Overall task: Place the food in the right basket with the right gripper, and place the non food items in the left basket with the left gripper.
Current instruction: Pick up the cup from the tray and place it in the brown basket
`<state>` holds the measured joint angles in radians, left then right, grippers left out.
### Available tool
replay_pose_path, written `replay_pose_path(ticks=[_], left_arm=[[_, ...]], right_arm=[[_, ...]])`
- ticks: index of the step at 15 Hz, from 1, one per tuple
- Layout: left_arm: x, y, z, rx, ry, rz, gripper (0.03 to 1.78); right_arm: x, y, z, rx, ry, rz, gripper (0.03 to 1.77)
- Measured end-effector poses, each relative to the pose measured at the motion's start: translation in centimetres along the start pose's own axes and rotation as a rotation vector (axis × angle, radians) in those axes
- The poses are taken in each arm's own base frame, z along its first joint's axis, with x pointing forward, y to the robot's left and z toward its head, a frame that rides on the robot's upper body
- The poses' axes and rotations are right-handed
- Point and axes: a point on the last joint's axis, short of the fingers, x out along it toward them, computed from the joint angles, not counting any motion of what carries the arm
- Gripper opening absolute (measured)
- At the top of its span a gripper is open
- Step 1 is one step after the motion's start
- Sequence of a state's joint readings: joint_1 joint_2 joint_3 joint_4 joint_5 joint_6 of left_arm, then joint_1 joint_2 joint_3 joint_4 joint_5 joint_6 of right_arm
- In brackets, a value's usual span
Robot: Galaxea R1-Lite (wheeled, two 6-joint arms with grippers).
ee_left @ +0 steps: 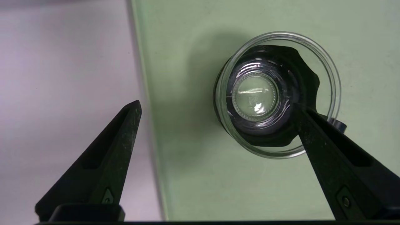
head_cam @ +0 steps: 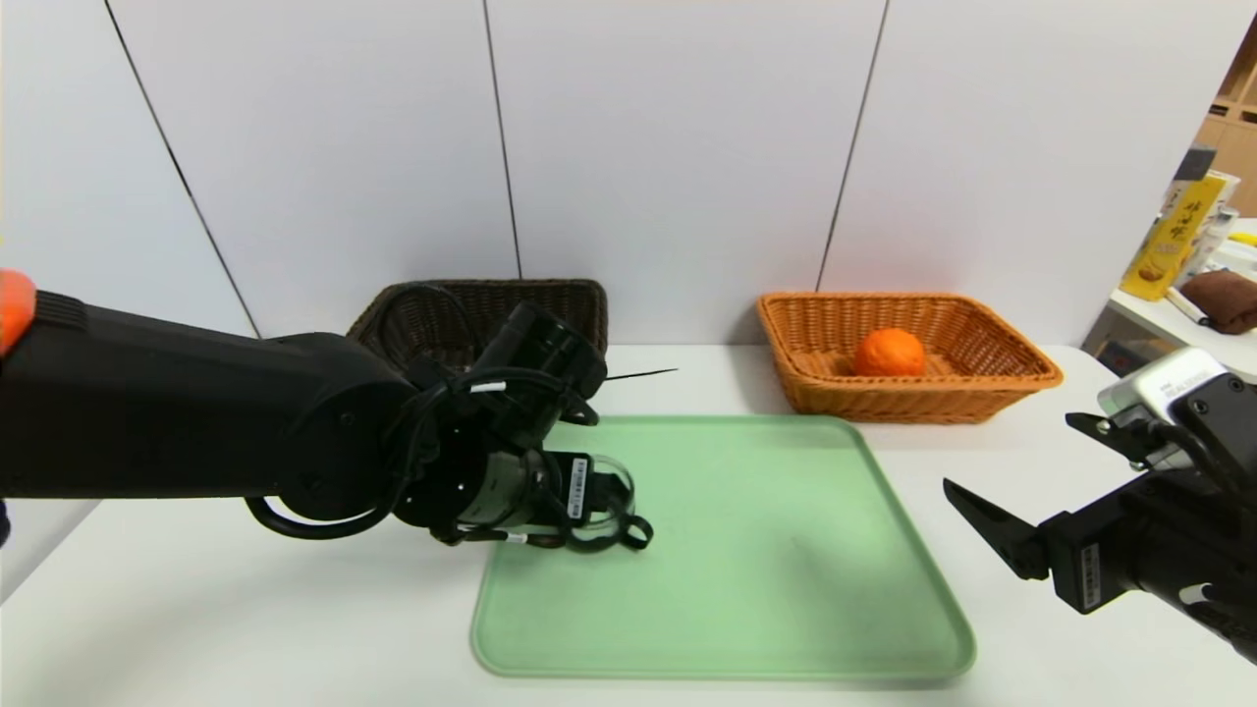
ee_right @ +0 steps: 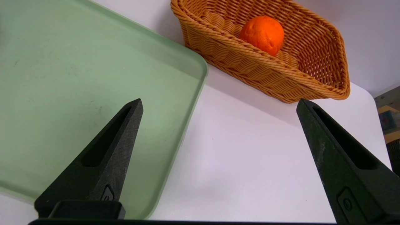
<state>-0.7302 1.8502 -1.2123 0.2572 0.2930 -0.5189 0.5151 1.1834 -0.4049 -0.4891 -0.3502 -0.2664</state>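
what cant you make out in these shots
- Dark brown basket: in the head view the left arm covers most of its inside, so its contents stay unknown.
- Glass cup: in the head view, mostly behind the left end effector.
- Spoon: in no view.

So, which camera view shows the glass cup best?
The left wrist view: it looks straight down into the glass cup on the green tray. In the head view the left arm partly hides the cup. The right wrist view does not show it.
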Motion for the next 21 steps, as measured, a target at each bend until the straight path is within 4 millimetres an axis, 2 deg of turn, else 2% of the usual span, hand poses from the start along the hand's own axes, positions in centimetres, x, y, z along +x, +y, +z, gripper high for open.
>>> replay_pose_path(ticks=[5, 9, 10, 13, 16, 17, 18, 21], left_arm=[[1.6, -0.3, -0.4, -0.008, 0.032, 0.019, 1.69], [2.2, -0.8, -0.5, 0.003, 0.042, 0.020, 1.69], [2.3, -0.8, -0.6, 0.005, 0.043, 0.022, 1.60], [2.4, -1.0, -0.5, 0.006, 0.034, 0.034, 1.12], [2.3, -1.3, -0.7, 0.013, 0.035, 0.028, 0.80], [2.3, -1.3, -0.7, 0.014, 0.035, 0.027, 0.63], [2.3, -1.4, -0.6, 0.012, 0.031, 0.021, 0.07], [2.1, -1.7, -0.7, 0.021, 0.022, 0.014, 0.11]], right_arm=[[0.0, 0.0, 0.0, -0.005, 0.000, 0.001, 1.69], [0.0, 0.0, -0.1, -0.005, 0.003, 0.001, 1.69], [0.0, 0.0, -0.1, -0.006, 0.004, 0.001, 1.69], [0.0, 0.1, -0.2, -0.006, 0.007, 0.003, 1.69], [0.0, 0.1, -0.3, -0.008, 0.010, 0.005, 1.69], [0.0, 0.1, -0.3, -0.008, 0.010, 0.005, 1.69], [0.0, 0.1, -0.3, -0.008, 0.011, 0.005, 1.69], [0.0, 0.1, -0.3, -0.009, 0.012, 0.005, 1.69]])
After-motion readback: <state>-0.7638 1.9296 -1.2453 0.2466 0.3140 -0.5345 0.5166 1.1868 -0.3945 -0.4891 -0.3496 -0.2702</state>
